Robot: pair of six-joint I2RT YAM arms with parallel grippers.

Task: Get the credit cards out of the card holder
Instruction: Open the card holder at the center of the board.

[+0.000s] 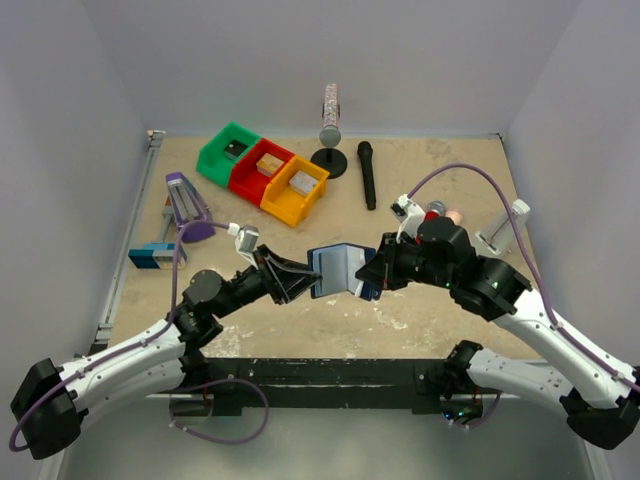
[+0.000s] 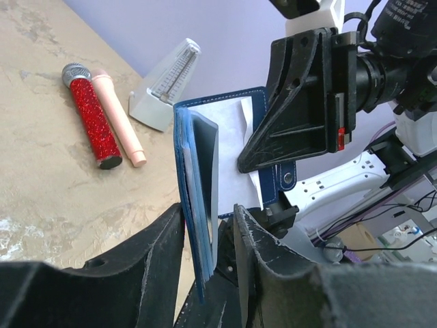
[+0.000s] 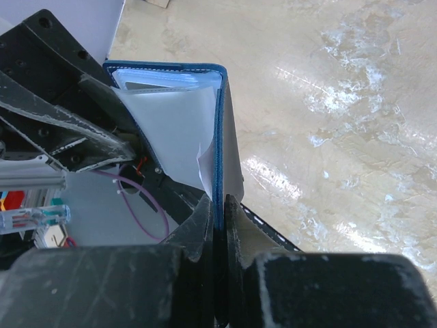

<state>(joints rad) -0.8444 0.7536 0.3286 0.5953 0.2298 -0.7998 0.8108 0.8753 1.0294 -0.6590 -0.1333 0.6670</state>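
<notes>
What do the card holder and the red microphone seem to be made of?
The card holder looks like matte dark blue leather or imitation leather: pale stitching runs along its edges. The red microphone has a sparkling glitter coating on its body and a silvery mesh head, probably metal; the material under the glitter is unclear.

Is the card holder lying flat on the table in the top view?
No, the card holder is held in the air, open in a V, one flap pinched between the right gripper's fingers.

Coloured bins (image 1: pixel 283 208); black microphone (image 1: pixel 367 175); white metronome (image 2: pixel 167 85)
</notes>
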